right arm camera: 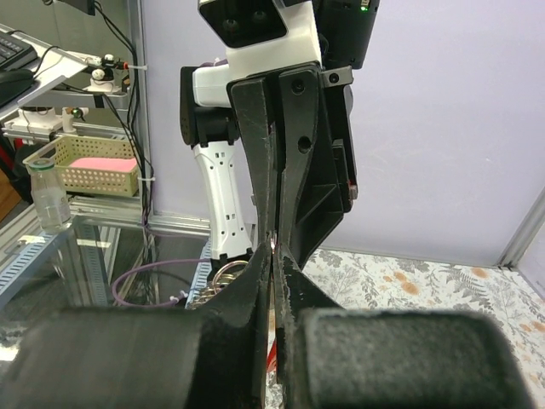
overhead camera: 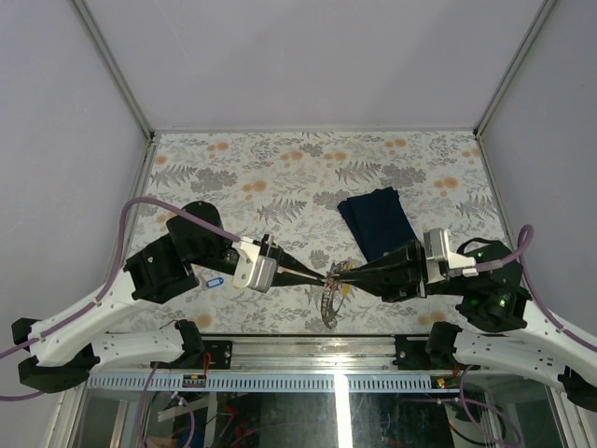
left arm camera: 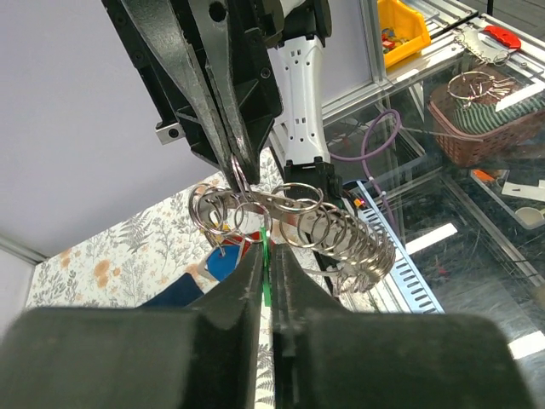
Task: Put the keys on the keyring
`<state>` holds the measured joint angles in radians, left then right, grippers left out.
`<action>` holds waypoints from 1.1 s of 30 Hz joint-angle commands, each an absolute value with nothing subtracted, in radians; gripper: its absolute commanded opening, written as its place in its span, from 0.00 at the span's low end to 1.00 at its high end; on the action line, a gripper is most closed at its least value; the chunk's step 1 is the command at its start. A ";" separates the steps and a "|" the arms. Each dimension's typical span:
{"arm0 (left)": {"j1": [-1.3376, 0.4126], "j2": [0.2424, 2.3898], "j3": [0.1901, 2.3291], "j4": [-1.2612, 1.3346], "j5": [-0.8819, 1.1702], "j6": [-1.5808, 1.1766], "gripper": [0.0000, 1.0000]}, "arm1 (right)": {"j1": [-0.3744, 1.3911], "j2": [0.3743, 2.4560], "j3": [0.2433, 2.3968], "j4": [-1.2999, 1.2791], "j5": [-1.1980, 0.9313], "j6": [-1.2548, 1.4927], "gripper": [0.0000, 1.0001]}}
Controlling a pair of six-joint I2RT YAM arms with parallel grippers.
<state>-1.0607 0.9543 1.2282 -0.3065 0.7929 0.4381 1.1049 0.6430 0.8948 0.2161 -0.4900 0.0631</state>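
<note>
Left tool [left arm camera: 266, 260] is pinched almost fully together, and a thin green plastic edge shows between its dark pads: the tag of a small green-tagged key [left arm camera: 266, 288], whose metal part cannot be made out. Facing it tip to tip is the right tool [left arm camera: 239, 172], its two black fingers likewise closed, clamped on one wire loop at the end of the large silvery round metal keyring [left arm camera: 345, 232], whose rim is a row of overlapping small rings. Seen from above, the two tools meet over the near part of the floral-patterned tabletop [overhead camera: 280, 168], between the two arms. The keyring hangs tilted under their tips, its lower arc toward the near edge; it does not touch the tabletop. A blue plastic tag [left arm camera: 223, 262] and bits of red and yellow hang from the ring just beside the left tool's tips. Another small silver blue-tagged key [overhead camera: 215, 280] lies flat on the tabletop beside the left arm's wrist, well apart from the keyring. A dark navy folded cloth [overhead camera: 378, 222] lies farther back, right of centre, its near end beside the right arm. In the right wrist view the closed tips of both tools nearly touch, with a few silvery rings just below and left of them.
</note>
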 commanded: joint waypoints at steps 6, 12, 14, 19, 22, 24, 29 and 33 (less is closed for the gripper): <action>-1.067 0.933 1.267 -0.267 0.779 0.410 0.24 | 1.104 0.631 0.908 0.349 -0.468 0.062 0.00; -1.068 0.870 1.196 -0.097 0.742 0.346 0.31 | 1.105 0.633 0.911 0.341 -0.503 0.060 0.00; -1.067 0.852 1.172 -0.036 0.733 0.317 0.31 | 1.105 0.637 0.915 0.336 -0.512 0.059 0.00; -1.068 0.849 1.140 0.057 0.735 0.251 0.32 | 1.104 0.643 0.921 0.335 -0.522 0.056 0.00; -1.067 0.871 1.118 0.110 0.761 0.202 0.32 | 1.105 0.643 0.921 0.342 -0.521 0.055 0.00; -1.068 0.886 1.107 0.137 0.772 0.178 0.32 | 1.104 0.643 0.920 0.345 -0.522 0.056 0.00; -1.067 0.902 1.069 0.198 0.776 0.149 0.32 | 1.105 0.642 0.922 0.344 -0.525 0.055 0.00; -1.067 0.905 1.048 0.239 0.772 0.127 0.32 | 1.104 0.640 0.922 0.341 -0.523 0.052 0.00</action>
